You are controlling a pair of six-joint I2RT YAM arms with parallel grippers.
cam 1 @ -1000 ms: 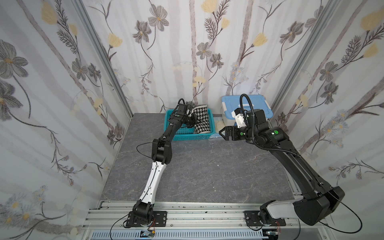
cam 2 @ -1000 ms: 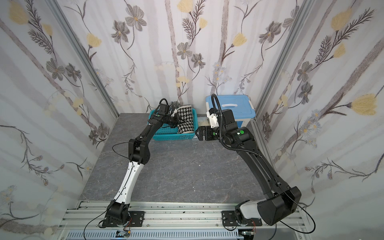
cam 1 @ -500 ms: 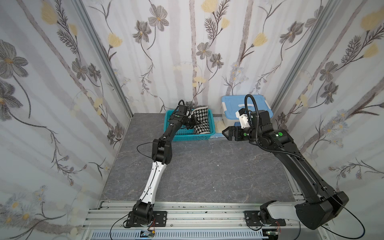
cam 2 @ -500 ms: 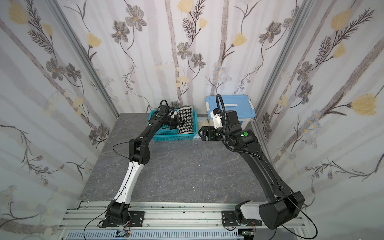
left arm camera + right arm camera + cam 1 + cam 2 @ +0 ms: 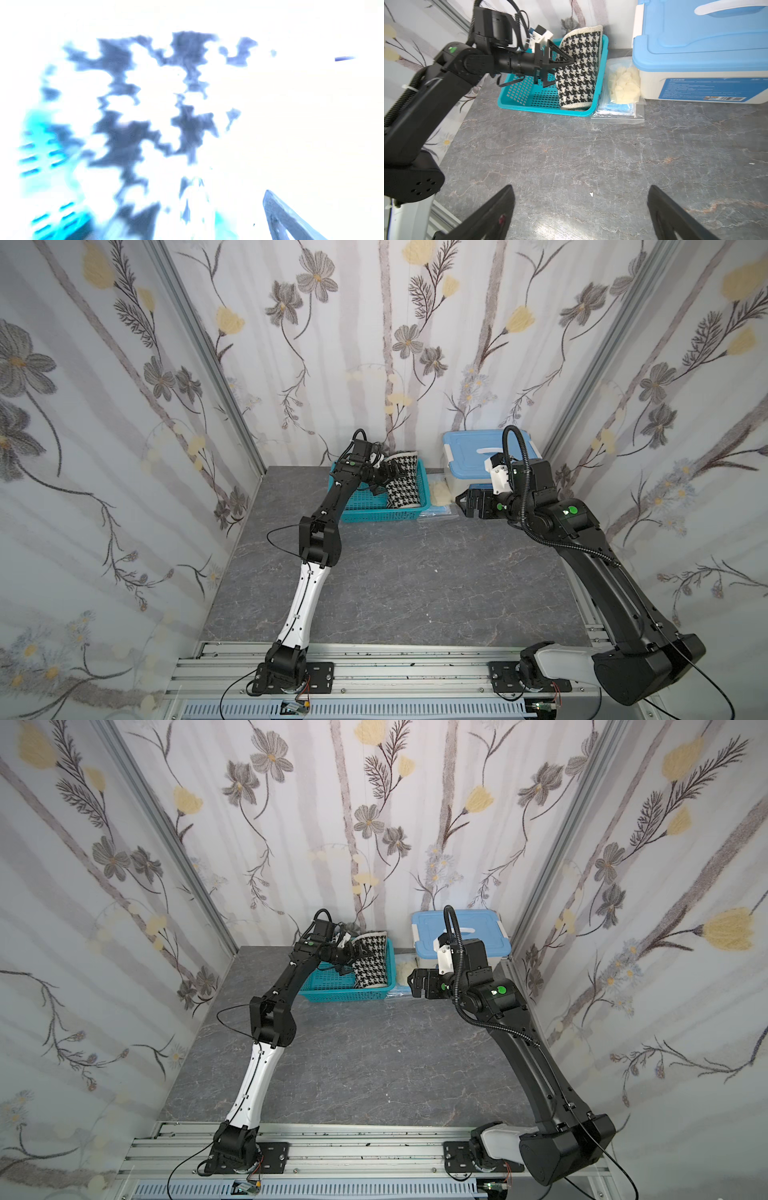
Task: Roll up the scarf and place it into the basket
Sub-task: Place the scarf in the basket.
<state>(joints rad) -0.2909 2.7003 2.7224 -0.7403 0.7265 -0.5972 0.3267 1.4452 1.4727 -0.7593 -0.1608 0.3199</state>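
The scarf (image 5: 401, 485) (image 5: 370, 963) is a houndstooth roll leaning against the right-hand side of the teal basket (image 5: 365, 514) (image 5: 332, 994) at the back of the table. My left gripper (image 5: 384, 479) (image 5: 351, 959) reaches into the basket, open, its fingertips at the roll's side. In the right wrist view the scarf (image 5: 579, 68), the basket (image 5: 519, 91) and the spread left gripper (image 5: 560, 72) show plainly. The left wrist view is washed out, filled by the scarf (image 5: 124, 135) with the basket (image 5: 37, 135) at its edge. My right gripper (image 5: 461, 502) (image 5: 581, 191) hovers open and empty, right of the basket.
A white box with a light blue lid (image 5: 469, 452) (image 5: 695, 52) stands at the back right. Between it and the basket lies a clear bag with a pale yellow lump (image 5: 438, 489) (image 5: 625, 85) on a blue packet (image 5: 618, 110). Flowered curtains close in three sides.
My left gripper has opened and let go of the scarf, which stays in the basket. The right arm has drawn back to the right, away from the basket.
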